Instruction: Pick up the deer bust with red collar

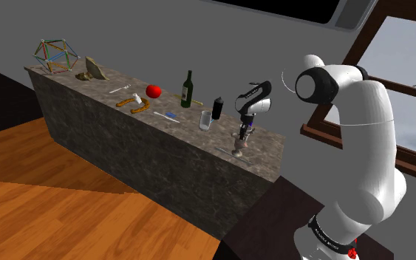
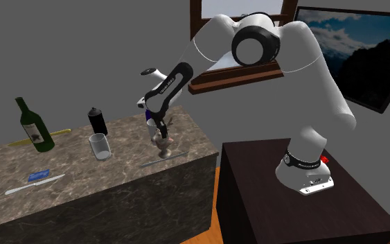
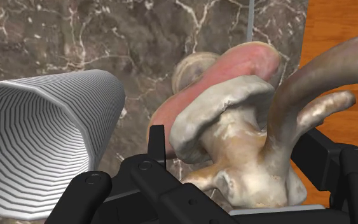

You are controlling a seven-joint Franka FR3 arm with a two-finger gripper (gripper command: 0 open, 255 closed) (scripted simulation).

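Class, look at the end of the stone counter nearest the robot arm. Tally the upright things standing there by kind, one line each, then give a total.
Green wine bottle: 1
Clear glass: 1
Black spray can: 1
Deer bust: 1
White ribbed cup: 1
Total: 5

Your deer bust (image 3: pixel 234 140) is pale beige-grey, with curved antlers and a pinkish-red collar. It stands upright on its round base near the marble tabletop's (image 2: pixel 124 149) end at the second exterior view's right.
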